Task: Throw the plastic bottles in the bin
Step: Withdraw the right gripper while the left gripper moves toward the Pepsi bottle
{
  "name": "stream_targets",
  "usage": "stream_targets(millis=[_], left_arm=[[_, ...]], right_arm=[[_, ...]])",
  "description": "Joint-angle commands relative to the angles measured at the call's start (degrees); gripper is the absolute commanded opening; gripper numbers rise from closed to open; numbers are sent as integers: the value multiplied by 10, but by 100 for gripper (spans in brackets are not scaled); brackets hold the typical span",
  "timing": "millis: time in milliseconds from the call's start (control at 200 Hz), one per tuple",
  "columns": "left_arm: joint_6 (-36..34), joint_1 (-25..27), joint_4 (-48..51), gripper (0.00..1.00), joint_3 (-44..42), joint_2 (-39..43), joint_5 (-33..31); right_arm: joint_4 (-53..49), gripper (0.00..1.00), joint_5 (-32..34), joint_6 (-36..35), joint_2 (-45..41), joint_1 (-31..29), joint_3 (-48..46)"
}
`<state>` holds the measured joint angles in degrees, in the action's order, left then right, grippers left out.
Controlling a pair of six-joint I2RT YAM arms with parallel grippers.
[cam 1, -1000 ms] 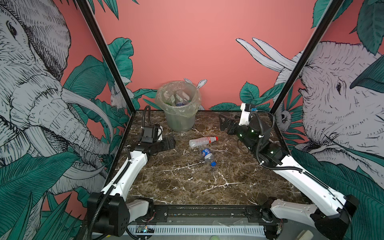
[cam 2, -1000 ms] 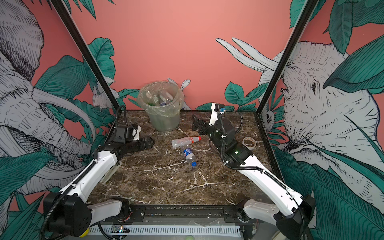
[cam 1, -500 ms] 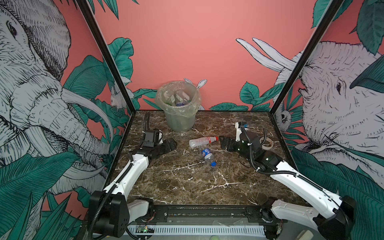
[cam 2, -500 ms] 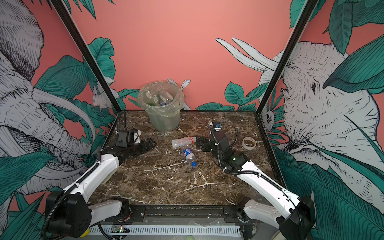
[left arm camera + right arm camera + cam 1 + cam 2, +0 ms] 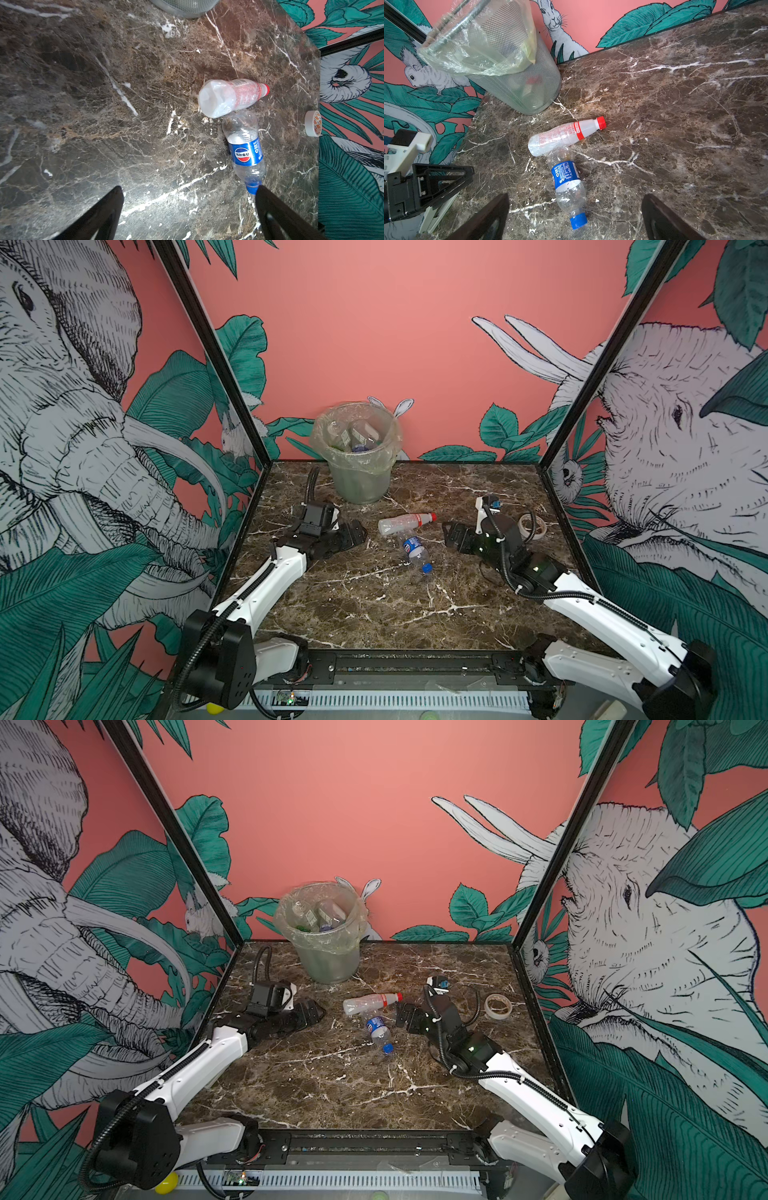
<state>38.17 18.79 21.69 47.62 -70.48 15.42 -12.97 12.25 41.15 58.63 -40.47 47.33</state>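
Lying on tabletop (image 5: 374, 605): red-capped bottle (image 5: 405, 523) touching blue-capped bottle (image 5: 414, 549), between left gripper (image 5: 356, 534) and right gripper (image 5: 449, 536); both sets of fingers (image 5: 276, 216) apart, empty; bin (image 5: 357, 485) at rear, bottles inside.

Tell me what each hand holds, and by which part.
Nothing: the left hand and right hand are open and empty; the red-capped bottle and blue-capped bottle lie on the table.

Top views: from high above the 6 o'clock edge of the desk (image 5: 374, 614), looked steeply down toward 12 o'clock; both covered the whole desk. Left wrist camera, low and close, faced 3 o'clock; right wrist camera faced 11 o'clock. Both caught the red-capped bottle (image 5: 230, 96) and blue-capped bottle (image 5: 568, 182).
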Motion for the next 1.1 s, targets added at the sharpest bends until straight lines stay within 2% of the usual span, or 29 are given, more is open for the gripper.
stream_targets(millis=[0, 350, 780, 1095], left_arm=[[31, 10, -10, 99, -3, 5, -5], [98, 40, -76, 99, -40, -14, 17], [140, 88, -128, 97, -31, -85, 49], [159, 119, -155, 97, -16, -127, 44]], right_arm=[[8, 99, 8, 27, -5, 2, -10], [6, 99, -2, 63, 16, 2, -9], [37, 99, -2, 90, 24, 2, -26], [64, 99, -5, 102, 12, 3, -56]])
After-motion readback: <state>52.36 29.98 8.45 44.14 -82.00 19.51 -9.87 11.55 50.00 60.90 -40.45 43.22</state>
